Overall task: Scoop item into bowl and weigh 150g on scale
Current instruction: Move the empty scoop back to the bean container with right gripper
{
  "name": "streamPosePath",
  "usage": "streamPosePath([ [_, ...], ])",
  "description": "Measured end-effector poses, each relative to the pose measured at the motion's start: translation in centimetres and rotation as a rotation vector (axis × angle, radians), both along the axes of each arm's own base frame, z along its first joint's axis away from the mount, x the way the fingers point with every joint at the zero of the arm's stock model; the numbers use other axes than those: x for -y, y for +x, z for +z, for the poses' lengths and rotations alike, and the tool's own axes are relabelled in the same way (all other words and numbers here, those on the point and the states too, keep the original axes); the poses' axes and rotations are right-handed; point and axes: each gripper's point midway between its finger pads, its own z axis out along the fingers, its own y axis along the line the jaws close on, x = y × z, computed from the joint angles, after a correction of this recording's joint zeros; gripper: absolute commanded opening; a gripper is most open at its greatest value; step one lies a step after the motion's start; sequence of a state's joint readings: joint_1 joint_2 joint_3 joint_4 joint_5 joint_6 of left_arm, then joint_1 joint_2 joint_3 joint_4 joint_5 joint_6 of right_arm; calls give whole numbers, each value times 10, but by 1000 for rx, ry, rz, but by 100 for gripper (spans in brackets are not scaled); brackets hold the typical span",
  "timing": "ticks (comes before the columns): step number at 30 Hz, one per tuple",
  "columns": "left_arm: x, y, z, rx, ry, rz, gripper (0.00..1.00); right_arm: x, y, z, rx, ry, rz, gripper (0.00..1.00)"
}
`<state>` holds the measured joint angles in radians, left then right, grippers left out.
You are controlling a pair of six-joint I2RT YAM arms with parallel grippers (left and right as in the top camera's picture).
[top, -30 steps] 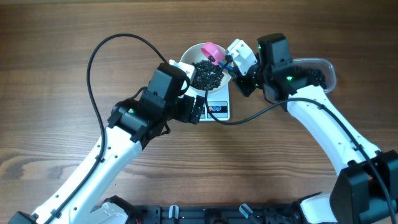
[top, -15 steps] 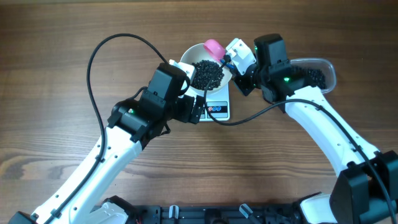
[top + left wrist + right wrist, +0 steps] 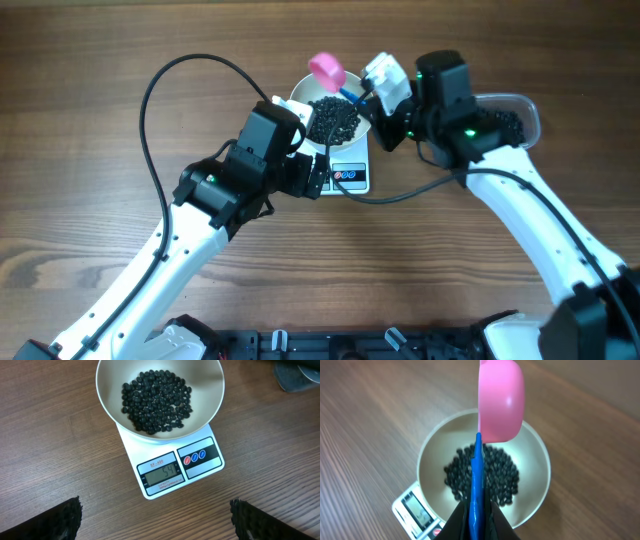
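Two fingers of my right gripper (image 3: 476, 512) were pressed together on the blue handle (image 3: 477, 472) of the pink scoop (image 3: 500, 401). The handle ran straight out from the fingertips. The scoop's cup hung over the far rim of the white bowl (image 3: 431, 462), its smooth back turned to my wrist camera, so I could not tell what was in it.

Below it, the black beans (image 3: 496, 480) lay in a loose heap on the bottom of the bowl, and the bowl stood on the small white scale (image 3: 150, 491). The scale's grey display (image 3: 161, 474) showed what looked like 54.

My left gripper (image 3: 155, 520) was spread wide, holding nothing. Its dark pads sat at either lower corner of that wrist view, over the wooden table (image 3: 100, 150) just in front of the scale.

From overhead, a clear tub (image 3: 522, 106) holding more beans lay beyond my right arm, beside the scale.
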<state>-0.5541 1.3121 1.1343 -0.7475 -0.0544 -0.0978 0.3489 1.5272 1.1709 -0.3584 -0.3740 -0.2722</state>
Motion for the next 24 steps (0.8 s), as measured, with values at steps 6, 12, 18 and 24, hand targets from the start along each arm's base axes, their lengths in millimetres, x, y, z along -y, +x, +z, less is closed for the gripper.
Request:
streamPosePath([
  [6,0,0,0,0,0,0,100,41,8,44,84,49,-124,4],
  [12,0,0,0,0,0,0,100,125,15,58,96,9,-359,4],
  [18,0,0,0,0,0,0,100,221,-12,14,-114,-142,-647,4],
  [24,0,0,0,0,0,0,100,256,-47,-15,-267,-296,-725,4],
])
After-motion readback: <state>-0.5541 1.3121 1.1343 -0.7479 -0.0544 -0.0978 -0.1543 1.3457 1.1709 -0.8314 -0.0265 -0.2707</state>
